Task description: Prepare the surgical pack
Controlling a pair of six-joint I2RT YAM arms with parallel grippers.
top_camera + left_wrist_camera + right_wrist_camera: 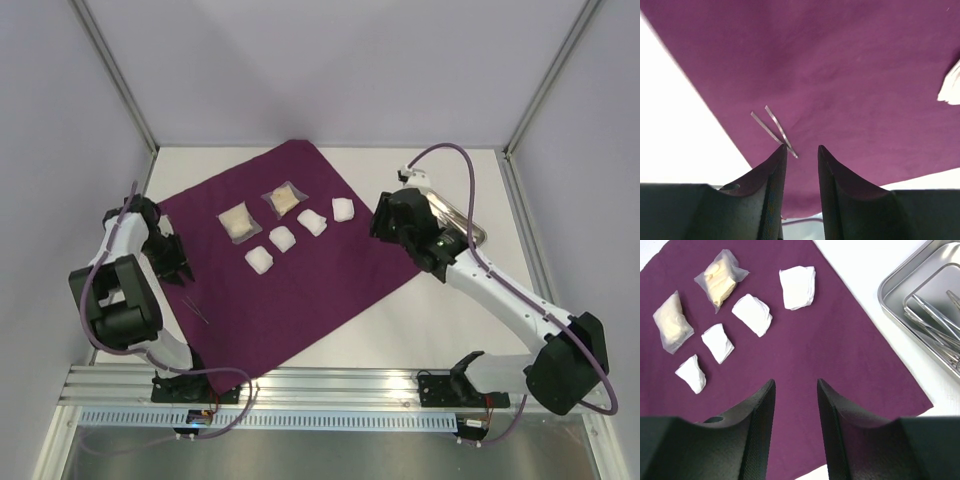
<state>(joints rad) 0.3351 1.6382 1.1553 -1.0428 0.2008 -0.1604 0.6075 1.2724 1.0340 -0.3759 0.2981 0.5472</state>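
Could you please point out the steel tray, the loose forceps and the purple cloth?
steel tray [890,292]: right wrist view, left rim.
forceps [770,131]: left wrist view, one arm.
purple cloth [300,290]: top view, bare part.

A dark-purple square cloth [300,290] lay flat, bearing four white gauze pads [283,238], two tan packets [239,221] and thin steel forceps [775,122]; a shiny rectangular steel tray [888,294] sat beside its right edge.

free: cloth [320,290] near-right part — open | in the way: gauze pads [282,238], packets [239,222] far half, forceps [196,308] left edge
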